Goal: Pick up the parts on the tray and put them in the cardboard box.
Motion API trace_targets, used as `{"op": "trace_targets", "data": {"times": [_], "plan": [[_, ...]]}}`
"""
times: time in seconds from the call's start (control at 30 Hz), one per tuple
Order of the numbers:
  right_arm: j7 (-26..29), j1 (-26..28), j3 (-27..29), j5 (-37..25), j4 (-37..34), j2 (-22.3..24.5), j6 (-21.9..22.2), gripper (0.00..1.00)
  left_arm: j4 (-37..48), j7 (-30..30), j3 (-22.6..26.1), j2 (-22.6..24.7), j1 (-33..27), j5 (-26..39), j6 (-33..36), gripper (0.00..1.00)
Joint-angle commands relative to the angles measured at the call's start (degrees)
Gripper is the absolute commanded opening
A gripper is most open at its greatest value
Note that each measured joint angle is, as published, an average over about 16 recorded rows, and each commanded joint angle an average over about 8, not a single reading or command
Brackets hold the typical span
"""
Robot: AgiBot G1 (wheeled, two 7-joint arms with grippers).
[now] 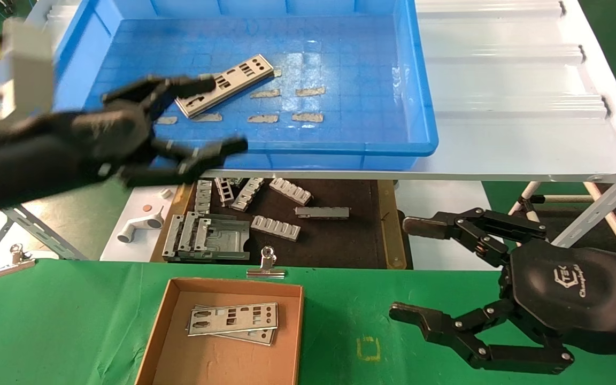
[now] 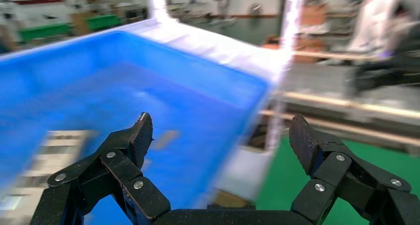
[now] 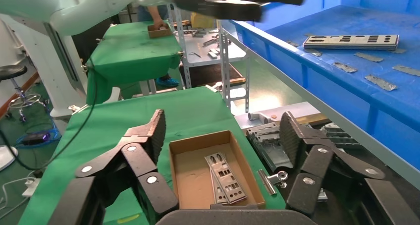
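One silver punched part (image 1: 226,84) lies slanted on the floor of the blue tray (image 1: 420,107), also seen as the part (image 3: 351,41) in the right wrist view. Two more parts (image 1: 233,321) lie stacked in the cardboard box (image 1: 161,326), the same parts (image 3: 225,178) and box (image 3: 185,180) showing between the right fingers. My left gripper (image 1: 222,115) hangs open over the tray's front left, just short of the part, holding nothing. My right gripper (image 1: 409,267) stays open above the green cloth to the right of the box.
Grey ribbed brackets (image 1: 276,227) and a metal housing (image 1: 206,238) lie on a dark lower board between tray and cloth. A binder clip (image 1: 267,266) sits at the cloth's far edge, another clip (image 1: 15,260) at the left. The white ridged shelf (image 1: 511,80) carries the tray.
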Motion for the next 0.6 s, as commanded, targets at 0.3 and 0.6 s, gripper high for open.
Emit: {"op": "trace_targets", "data": {"times": [0.3,0.6], "plan": [[0.0,0.0,0.0,0.0,0.0,0.0,0.0,0.0,17.57,4.78,5.29,7.13,-15.74,11.97,-3.24,1.0],[0.0,0.0,0.0,0.0,0.0,0.0,0.0,0.0,33.58,11.6,8.88,12.68,-25.33,18.02,-1.53,1.0]]}}
